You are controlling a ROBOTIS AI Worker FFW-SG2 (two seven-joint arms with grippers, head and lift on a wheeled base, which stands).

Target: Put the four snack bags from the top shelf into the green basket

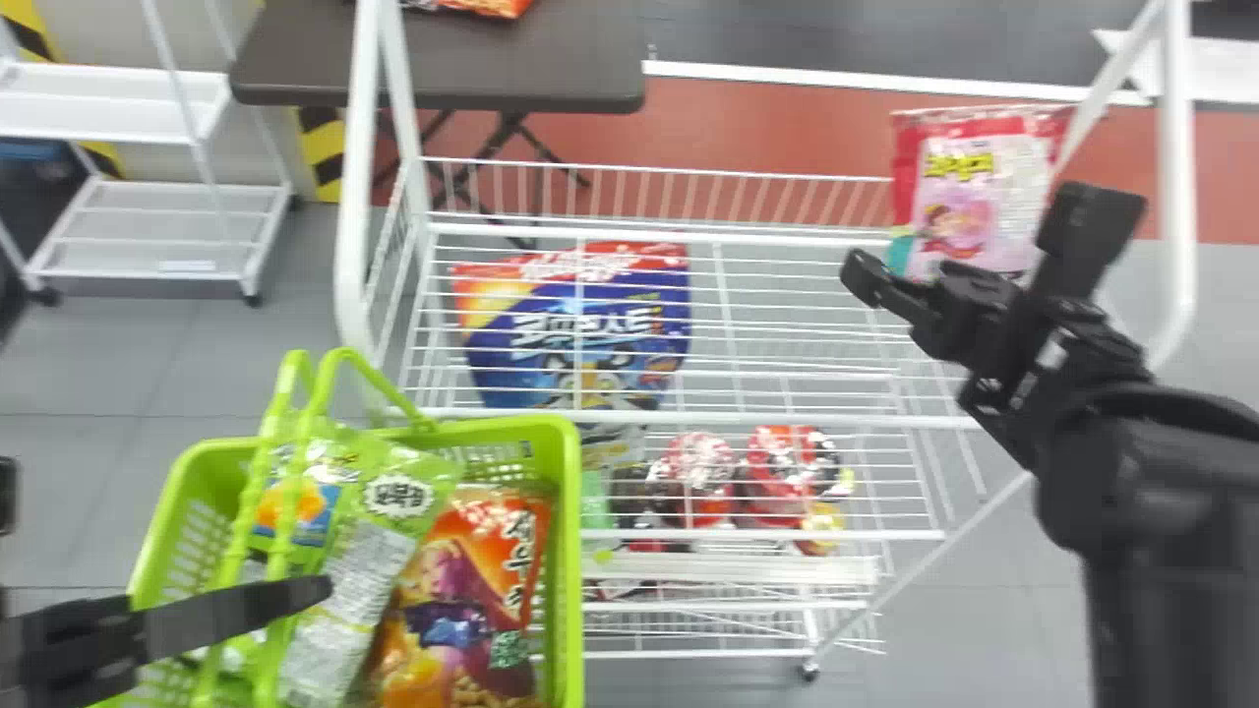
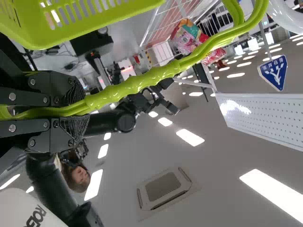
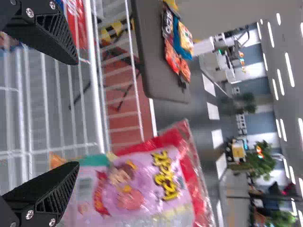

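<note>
The green basket (image 1: 571, 551), lower left in the head view, holds a green bag (image 1: 393, 492) and an orange bag (image 1: 457, 610). At upper right, the pink bag (image 1: 969, 202) awaits pickup, seemingly the current step: the right gripper (image 1: 976, 236), spread wide, must straddle it, then squeeze. The left gripper (image 2: 78, 108) pinches the basket's handle (image 2: 142, 82).

From above the left gripper (image 1: 307, 593) and right gripper (image 1: 984, 239), the head camera is looking forward and down; wrist cameras are peering closely past them, left toward the ceiling (image 2: 213, 184), right across the pink bag (image 3: 137, 189) head view is sharing.
</note>
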